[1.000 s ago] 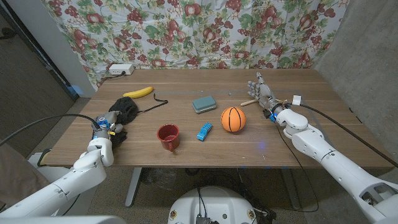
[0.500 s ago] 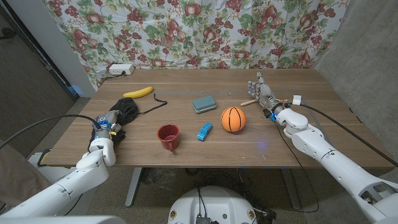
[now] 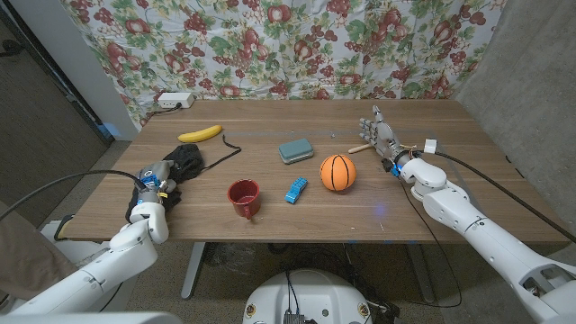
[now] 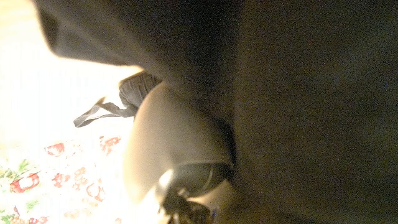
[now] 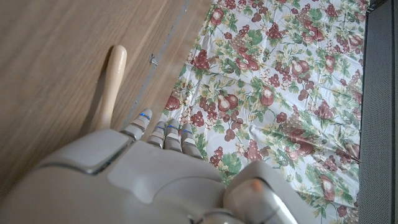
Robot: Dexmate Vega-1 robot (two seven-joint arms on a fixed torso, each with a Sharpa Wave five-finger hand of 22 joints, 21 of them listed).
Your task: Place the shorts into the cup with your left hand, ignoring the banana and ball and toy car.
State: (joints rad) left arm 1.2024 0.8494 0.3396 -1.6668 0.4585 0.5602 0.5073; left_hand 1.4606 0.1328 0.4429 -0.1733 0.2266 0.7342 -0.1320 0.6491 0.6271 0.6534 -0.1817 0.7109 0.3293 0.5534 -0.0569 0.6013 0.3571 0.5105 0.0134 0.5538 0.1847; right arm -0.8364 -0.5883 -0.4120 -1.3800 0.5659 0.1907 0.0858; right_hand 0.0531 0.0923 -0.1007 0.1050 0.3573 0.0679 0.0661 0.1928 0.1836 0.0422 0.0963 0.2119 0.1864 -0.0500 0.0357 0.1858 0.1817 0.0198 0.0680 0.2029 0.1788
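My left hand (image 3: 155, 183) sits at the left-centre of the head view, buried in the near end of the shorts (image 3: 180, 162). I read it as gripping the dark cloth, which bunches around the hand; the fingers themselves are hidden, so that is a judgement. The left wrist view backs it up: dark fabric presses right against the lens, with a loose strap end (image 4: 99, 112) trailing off over the bright table.

The shorts run diagonally, from my hand up and right toward the banana (image 3: 200, 133) at upper left, with a thin black cord looping right toward the middle. The cup (image 3: 243, 197) stands right of my hand and slightly lower in the frame, near but apart from the cloth, mouth up. So the coming move is a carry to the right and a touch toward the bottom edge. The left hand is much the nearer one.

My right hand (image 3: 380, 135) stands far off at the right side, fingers extended and apart, holding nothing, next to a wooden stick (image 5: 111, 81). The ball (image 3: 337, 172), the blue toy car (image 3: 295, 189) and a teal sponge (image 3: 295, 150) lie between cup and right hand; I leave them alone.

Compared with a second ago: the left hand has pulled slightly down the frame, and the shorts have stretched out with it, flatter and longer now. The right hand, cup and the rest have not moved.
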